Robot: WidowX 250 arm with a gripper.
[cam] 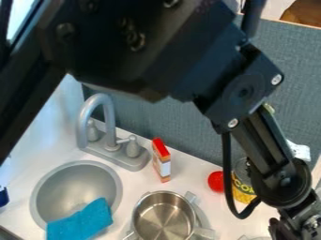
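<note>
The end effector [302, 222] is seen toward half past four; whether it is released or clenched cannot be told. Near it, a yellow-labelled can [242, 188] is partly hidden by the arm, with a red round object [216, 181] beside it. At six o'clock, a metal pot [164, 216] is shown; at seven, a blue cloth [80, 222] is draped in the sink [57, 190].

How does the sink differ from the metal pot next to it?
The sink is wider; the pot is narrower. The sink is dull grey, while the pot is shiny steel. A blue cloth lies partly in the sink, whereas the pot looks empty. Both are round and open at the top.
</note>
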